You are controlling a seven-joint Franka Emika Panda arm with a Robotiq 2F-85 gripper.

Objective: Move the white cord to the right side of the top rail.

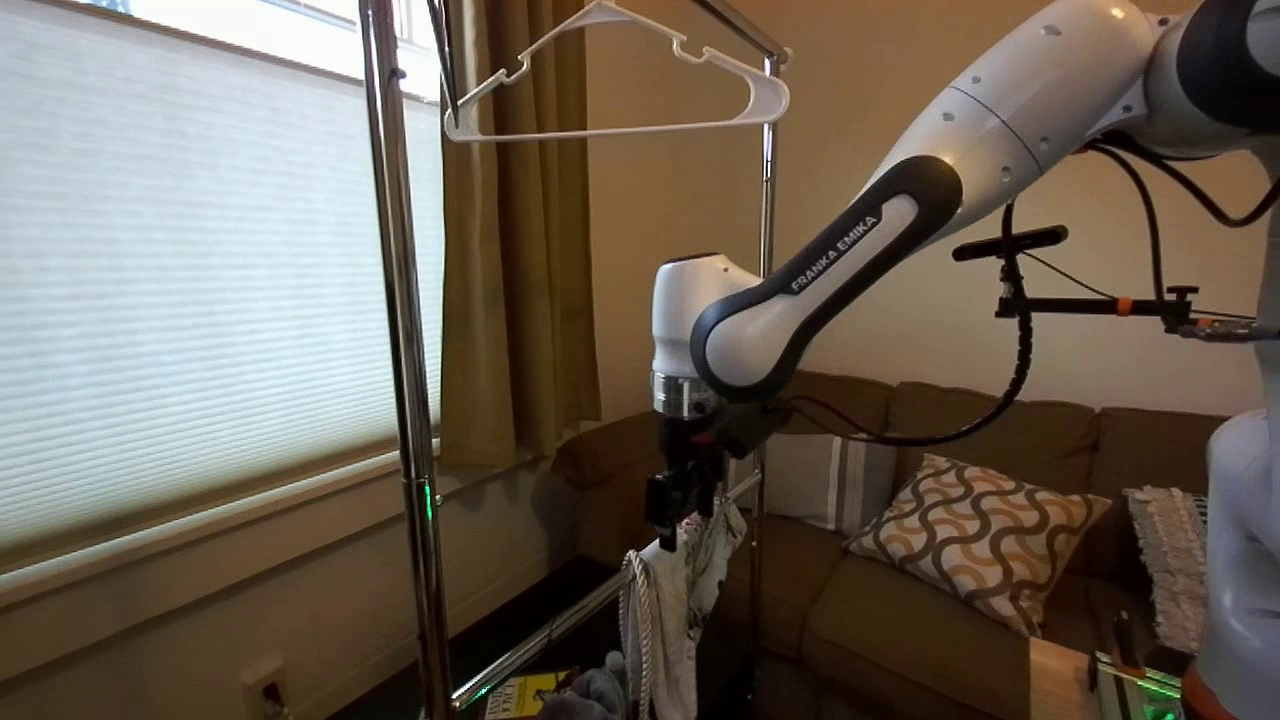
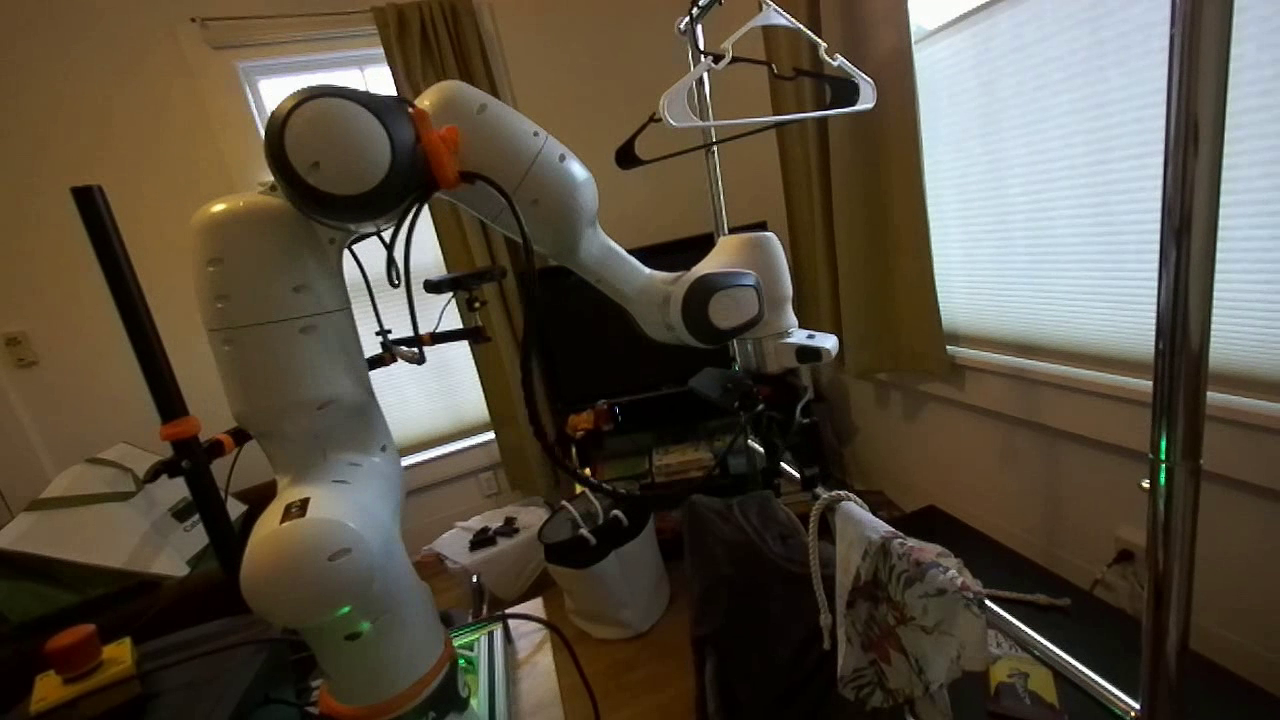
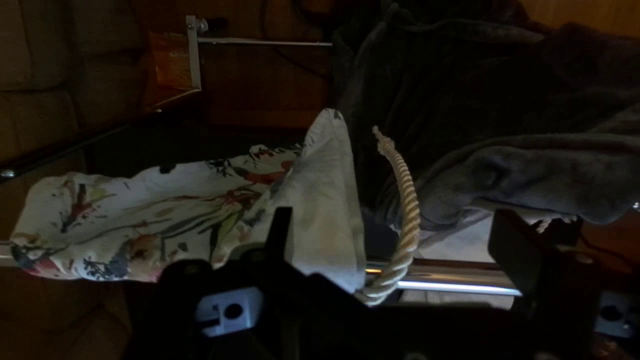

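So the white cord (image 3: 409, 215) is draped over the lower crossbar (image 3: 450, 277), right beside the edge of the floral cloth (image 3: 200, 210). That's well below the top rail (image 1: 740, 28). Looks like just the one cord, though there's a rope end (image 2: 1030, 598) poking out past the cloth's opposite edge and I can't tell if it's the same piece.

The gripper (image 3: 392, 220) is spread wide, and in the wrist view the cord shows in the gap; can't tell if they're touching. The arm (image 1: 960, 140) slants down toward the rack, with the wrist (image 1: 690, 310) aimed straight down, so the gripper sits just over the crossbar. In an exterior view, the arm's base (image 2: 400, 665) is by the left edge of a pale counter-like top (image 2: 530, 680), with the cord well off past the right edge and one white bin (image 2: 615, 590) near the far corner.

Rough headcount: two upright poles (image 1: 405, 350), a white hanger (image 1: 612, 131) plus a black hanger (image 2: 845, 93) (so two), one dark gray cloth (image 2: 750, 600), one yellow book (image 2: 1022, 685) down near the crossbar's end. Beyond the rack, one brown couch (image 1: 880, 600) with three pillows, a striped pillow (image 1: 815, 475), a patterned pillow (image 1: 990, 530) and a white textured pillow.
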